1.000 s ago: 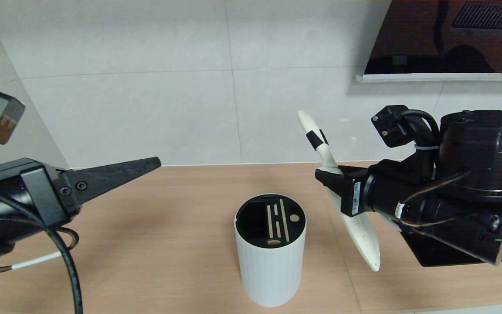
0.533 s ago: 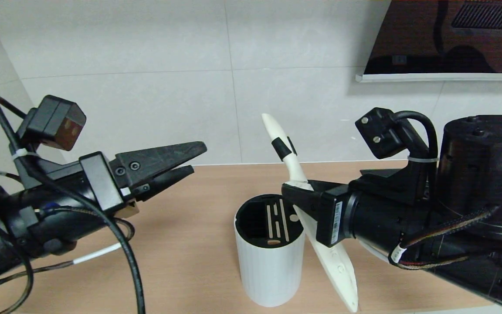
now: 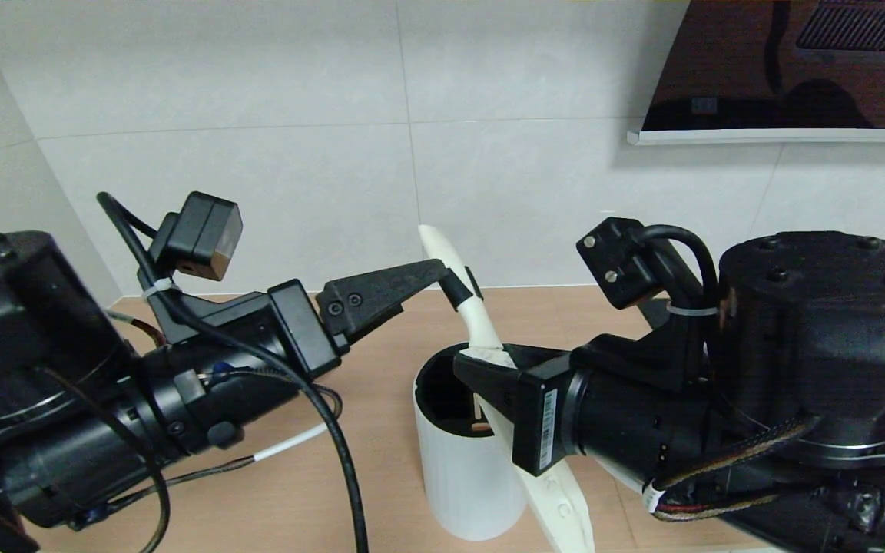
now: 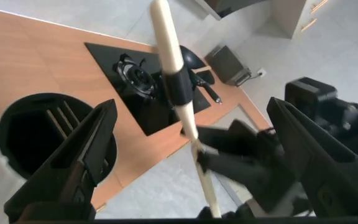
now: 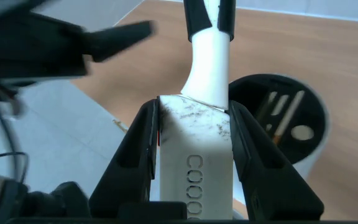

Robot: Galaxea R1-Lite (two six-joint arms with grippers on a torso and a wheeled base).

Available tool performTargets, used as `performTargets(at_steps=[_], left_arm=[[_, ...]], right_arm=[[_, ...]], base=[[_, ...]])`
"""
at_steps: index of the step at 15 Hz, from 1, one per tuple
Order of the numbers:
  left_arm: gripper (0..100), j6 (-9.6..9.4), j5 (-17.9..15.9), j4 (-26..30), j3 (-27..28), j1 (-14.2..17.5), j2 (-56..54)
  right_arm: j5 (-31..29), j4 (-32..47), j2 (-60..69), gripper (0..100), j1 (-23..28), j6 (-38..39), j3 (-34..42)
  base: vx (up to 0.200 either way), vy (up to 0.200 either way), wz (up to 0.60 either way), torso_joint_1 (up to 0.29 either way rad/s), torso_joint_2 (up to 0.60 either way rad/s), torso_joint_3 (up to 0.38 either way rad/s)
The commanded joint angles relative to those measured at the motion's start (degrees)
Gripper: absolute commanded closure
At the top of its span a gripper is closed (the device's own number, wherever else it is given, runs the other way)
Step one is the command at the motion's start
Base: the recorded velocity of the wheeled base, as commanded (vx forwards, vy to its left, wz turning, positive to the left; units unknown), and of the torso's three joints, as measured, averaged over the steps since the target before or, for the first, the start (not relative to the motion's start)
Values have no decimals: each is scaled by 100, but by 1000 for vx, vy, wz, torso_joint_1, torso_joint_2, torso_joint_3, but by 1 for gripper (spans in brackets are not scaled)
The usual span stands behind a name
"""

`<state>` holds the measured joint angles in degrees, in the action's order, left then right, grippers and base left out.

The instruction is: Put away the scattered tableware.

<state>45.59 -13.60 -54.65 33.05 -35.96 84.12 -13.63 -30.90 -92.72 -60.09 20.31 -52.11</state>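
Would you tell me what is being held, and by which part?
The right gripper clamps the white spatula where handle meets blade; the open left gripper holds nothing.

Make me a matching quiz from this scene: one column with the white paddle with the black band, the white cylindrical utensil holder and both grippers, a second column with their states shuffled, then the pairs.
Column one
1. white paddle with black band
2. white cylindrical utensil holder
3. left gripper
4. right gripper

Column two
A. shut on the paddle
B. upright on the wooden counter
C. open, straddling the paddle's handle
D. tilted, held off the counter

Pairs: 1-D, 2-B, 3-C, 4-A
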Motion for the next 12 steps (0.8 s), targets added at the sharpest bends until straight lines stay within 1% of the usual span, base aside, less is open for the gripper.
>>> performTargets(at_steps=[1,2,4,7,8,9,12], left_arm=[[0,-15,315,-265,-9,-218,439],[0,-24,420,-380,-9,-253,545],[0,-33,490,-450,-18,-306,632],[0,-33,508,-520,-9,-306,668],[0,-33,526,-722,-35,-306,738],[0,-33,552,-775,-53,-306,755],[0,-33,552,-810,-70,-332,782]], right_arm=[[1,-12,-88,100,-47,-1,0],[1,-12,-106,100,-91,-1,0],[1,-12,-123,100,-117,-1,8],[1,-12,-123,100,-135,-1,17],[1,-12,-159,100,-188,8,17],[1,-12,-167,100,-188,-1,17],[1,-21,-194,100,-205,8,26]], base=[[0,0,0,0,0,0],[0,0,0,0,0,0],[0,0,0,0,0,0],[0,0,0,0,0,0],[0,0,0,0,0,0],[0,0,0,0,0,0],[0,0,0,0,0,0]])
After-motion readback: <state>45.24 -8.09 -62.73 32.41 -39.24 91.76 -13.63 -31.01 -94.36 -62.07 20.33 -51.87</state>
